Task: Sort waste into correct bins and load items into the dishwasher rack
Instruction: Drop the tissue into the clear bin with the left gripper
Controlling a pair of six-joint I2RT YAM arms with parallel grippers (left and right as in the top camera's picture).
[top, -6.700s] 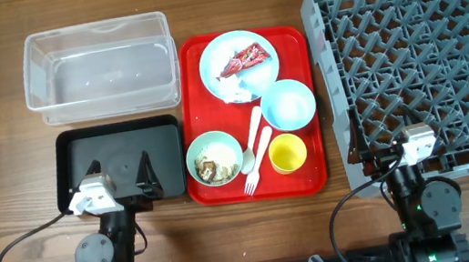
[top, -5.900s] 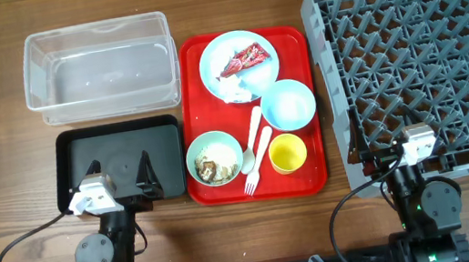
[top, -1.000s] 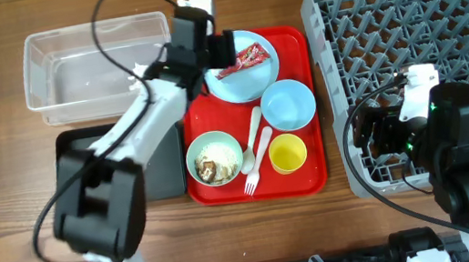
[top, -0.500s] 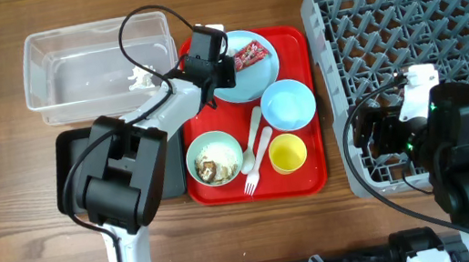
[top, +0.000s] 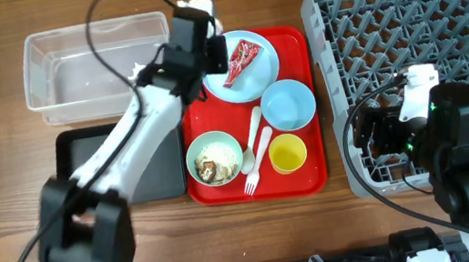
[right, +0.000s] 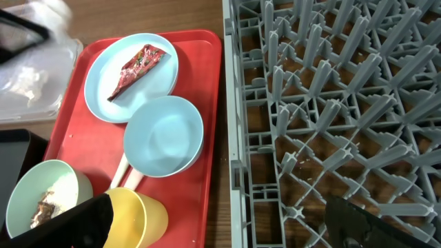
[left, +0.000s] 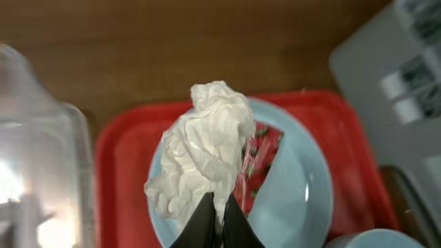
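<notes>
White tissue [left: 207, 155], crumpled, is pinched at its lower end by the left gripper [left: 213, 207], whose jaws are pressed together on it. It hangs above the blue plate [left: 303, 200] without touching it. The red wrapper [left: 258, 162] lies flat on that plate, partly hidden behind the tissue.

The step in hand looks like sorting waste, with the tissue now. The next move calls for carrying it off the red tray [top: 309, 171] to a bin and letting go over the middle of the bin.

The clear tub [top: 88, 73] stands just beside the tray on the left, its wall the one edge to clear. The black tray [top: 81, 152] lies nearer the robot, partly under the arm. The air above both is partly free.

The right gripper [right: 220, 220], jaws spread and holding nothing, hovers over the near-left corner of the grey rack [top: 423, 31], well apart from the left arm. Bowls, cup and cutlery sit untouched on the tray.
</notes>
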